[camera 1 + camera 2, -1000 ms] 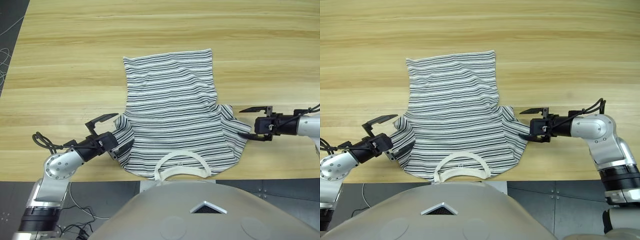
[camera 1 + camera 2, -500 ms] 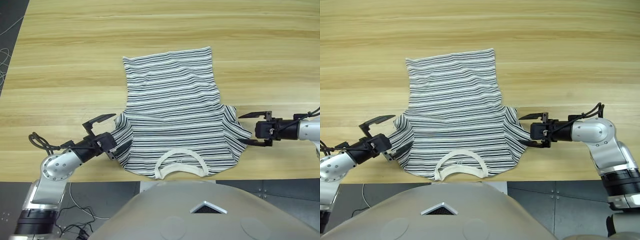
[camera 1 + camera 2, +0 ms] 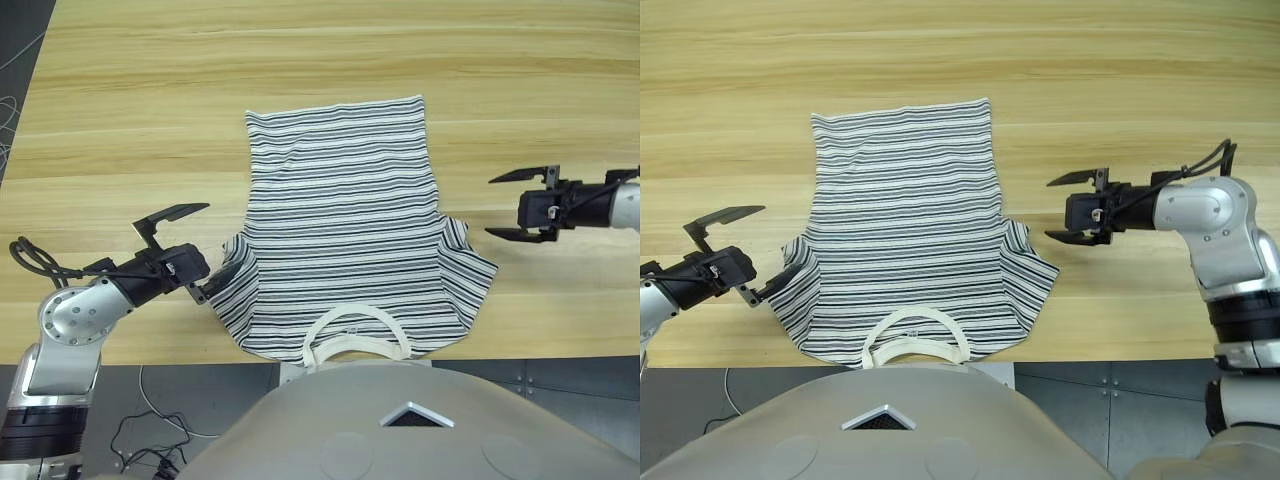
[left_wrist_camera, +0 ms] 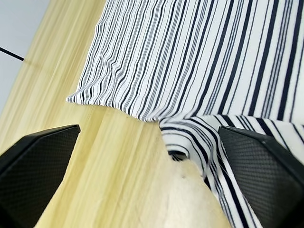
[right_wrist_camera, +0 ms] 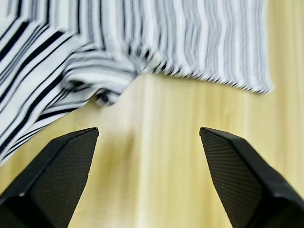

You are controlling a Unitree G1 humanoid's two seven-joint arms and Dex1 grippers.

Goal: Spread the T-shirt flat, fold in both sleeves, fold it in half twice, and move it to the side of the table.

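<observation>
From the head: shows shirt (image 3: 340,210) spread on table (image 3: 150,100), collar at near edge, hem far. Finds left gripper (image 3: 205,252) wide open, empty, just beside rumpled left sleeve (image 3: 235,278); right gripper (image 3: 490,207) wide open, empty, apart from right sleeve (image 3: 465,265). From left wrist: shows fingers (image 4: 38,166) spread over bare wood, left sleeve close by one. From right wrist: shows fingers (image 5: 57,175) wide apart above wood, right sleeve beyond.

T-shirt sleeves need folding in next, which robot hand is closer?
Left. The left hand sits open right beside the left sleeve; the right hand hangs open, apart from the right sleeve.
</observation>
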